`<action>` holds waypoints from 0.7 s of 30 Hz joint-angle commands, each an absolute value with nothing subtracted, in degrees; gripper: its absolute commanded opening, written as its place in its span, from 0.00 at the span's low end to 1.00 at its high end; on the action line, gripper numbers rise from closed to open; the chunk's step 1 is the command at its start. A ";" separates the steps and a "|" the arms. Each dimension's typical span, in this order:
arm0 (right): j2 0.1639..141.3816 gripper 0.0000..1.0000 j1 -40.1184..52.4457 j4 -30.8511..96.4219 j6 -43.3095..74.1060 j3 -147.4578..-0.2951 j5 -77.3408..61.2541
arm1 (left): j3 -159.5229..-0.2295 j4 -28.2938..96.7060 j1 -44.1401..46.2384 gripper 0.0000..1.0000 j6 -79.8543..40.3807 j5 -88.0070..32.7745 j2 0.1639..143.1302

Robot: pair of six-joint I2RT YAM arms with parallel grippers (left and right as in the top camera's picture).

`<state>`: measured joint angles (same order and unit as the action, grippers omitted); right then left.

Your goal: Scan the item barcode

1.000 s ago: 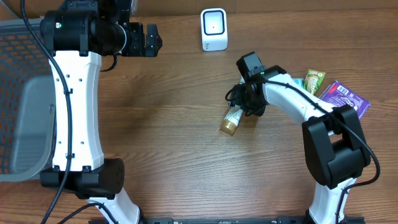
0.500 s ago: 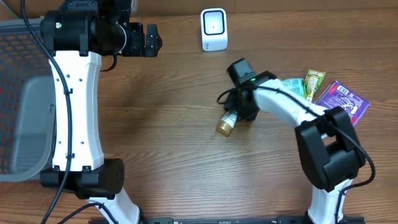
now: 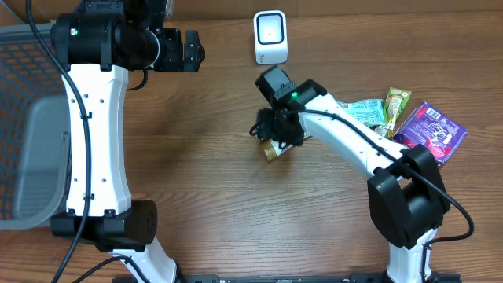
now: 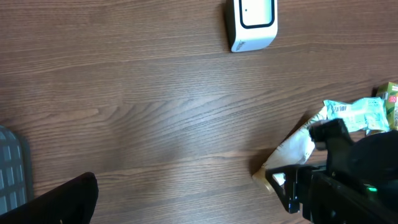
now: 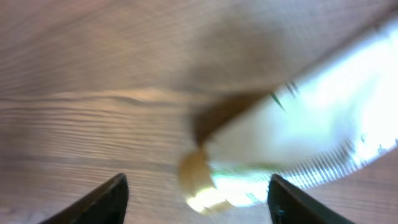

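The left end effector (image 3: 189,51) hangs open and empty near the far edge of the table (image 3: 204,196). The item (image 3: 272,151), a capped tube, lies mid-table, short of the scanner (image 3: 270,37). The right end effector (image 5: 199,190) straddles it, fingers spread, not gripping. Judgement: scan not yet done.

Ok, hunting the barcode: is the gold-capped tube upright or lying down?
Lying down: the gold-capped tube shows its length sideways in the left wrist view.

Scanner (image 3: 270,37) at counter (image 3: 196,181) rear centre. Tube (image 3: 272,151) lies in front of it, beneath right claw (image 5: 198,186). Packets (image 3: 431,130) to its right; basket (image 3: 23,118) far left.
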<state>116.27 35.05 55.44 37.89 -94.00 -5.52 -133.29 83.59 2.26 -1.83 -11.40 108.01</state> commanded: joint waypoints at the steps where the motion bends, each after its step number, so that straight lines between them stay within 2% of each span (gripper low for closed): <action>1: 116.16 0.75 34.89 52.07 31.77 -95.66 -4.49 | -134.19 83.59 2.63 1.00 -2.81 -11.81 107.74; 3: 116.16 0.79 33.56 50.04 27.59 -95.66 -3.40 | -134.19 83.61 2.63 1.00 -2.81 -11.84 107.74; 9: 116.18 0.96 26.87 47.42 4.43 -95.64 -1.04 | -134.19 83.59 2.66 1.00 -2.81 -11.84 107.74; 14: 116.84 0.95 20.05 44.77 -7.77 -94.63 -7.90 | -134.19 83.61 2.63 1.00 -2.81 -11.81 107.74; 21: 121.64 0.95 18.39 39.44 -11.35 -94.32 -10.74 | -134.19 83.59 2.63 1.00 -2.81 -11.81 107.74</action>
<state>118.17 17.76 40.49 -6.46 -94.54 -8.12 -133.29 83.59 2.26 -1.80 -11.38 108.01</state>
